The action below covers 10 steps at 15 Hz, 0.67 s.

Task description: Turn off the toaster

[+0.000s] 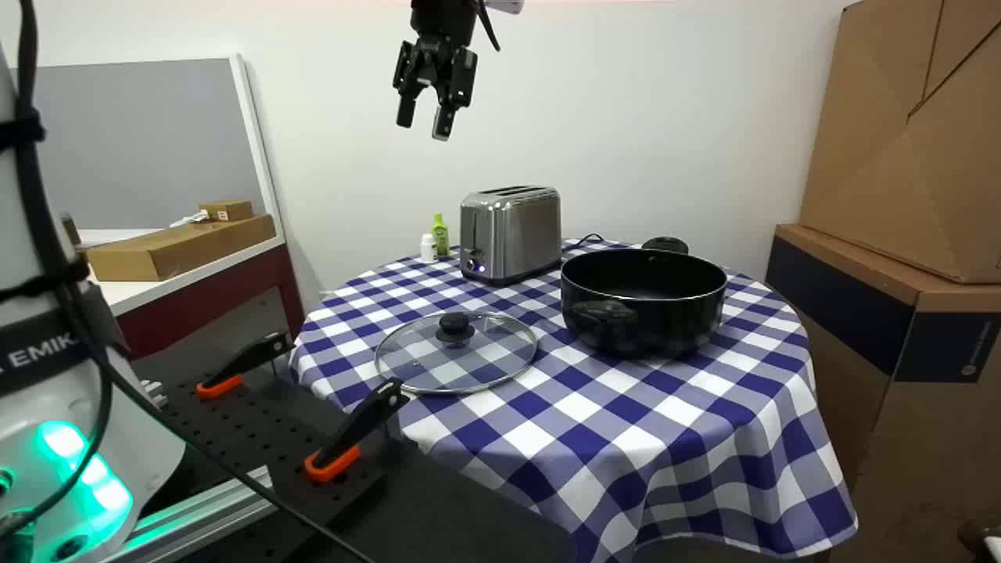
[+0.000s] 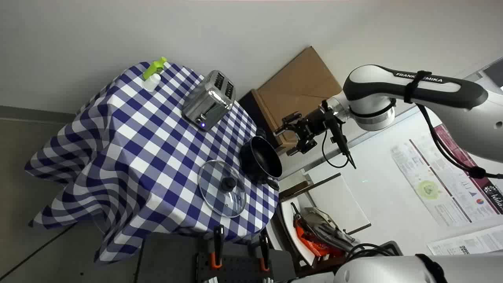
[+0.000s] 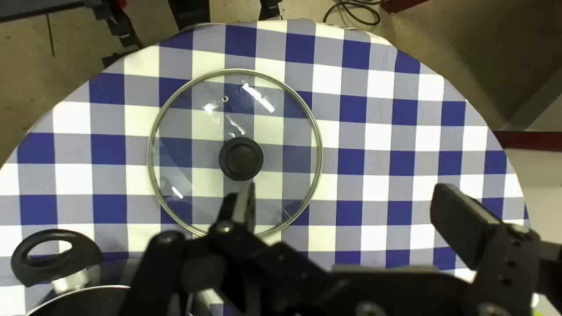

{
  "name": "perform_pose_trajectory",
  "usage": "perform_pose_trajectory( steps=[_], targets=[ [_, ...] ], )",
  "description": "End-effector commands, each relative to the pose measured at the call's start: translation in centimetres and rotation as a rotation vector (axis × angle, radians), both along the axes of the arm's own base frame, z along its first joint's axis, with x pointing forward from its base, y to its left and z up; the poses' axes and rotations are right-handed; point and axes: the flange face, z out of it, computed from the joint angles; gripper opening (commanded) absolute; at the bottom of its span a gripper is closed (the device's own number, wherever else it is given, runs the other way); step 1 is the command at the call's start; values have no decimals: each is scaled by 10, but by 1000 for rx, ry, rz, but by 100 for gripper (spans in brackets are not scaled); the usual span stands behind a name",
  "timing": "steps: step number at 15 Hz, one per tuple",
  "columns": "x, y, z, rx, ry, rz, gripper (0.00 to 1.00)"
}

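Observation:
The silver toaster (image 1: 522,233) stands upright at the back of the checked table. It also shows in an exterior view (image 2: 210,101). A small purple-blue light (image 1: 480,268) glows low on its front face beside a knob; it glows in both exterior views. The slots on its top show no bread. My gripper (image 1: 424,121) hangs in the air well above the table, apart from the toaster, with its fingers spread and nothing between them. It is also in an exterior view (image 2: 285,141). In the wrist view my gripper (image 3: 344,195) is open; the toaster is out of that view.
A glass lid (image 1: 456,352) with a black knob lies on the tablecloth in front of the toaster. A black pot (image 1: 643,309) stands beside it. A white bottle (image 1: 428,249) and a green bottle (image 1: 441,234) stand next to the toaster. Cardboard boxes (image 1: 899,141) rise beside the table.

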Motion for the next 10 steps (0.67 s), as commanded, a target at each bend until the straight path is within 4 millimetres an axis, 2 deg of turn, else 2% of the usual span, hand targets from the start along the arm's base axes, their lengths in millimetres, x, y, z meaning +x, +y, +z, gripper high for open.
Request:
perform_pose_trajectory(
  steps=[1, 6, 10],
  targets=[
    [0, 0, 1, 0, -1, 0, 100],
    [1, 0, 1, 0, -1, 0, 100],
    [12, 2, -15, -67, -93, -9, 100]
  ],
)
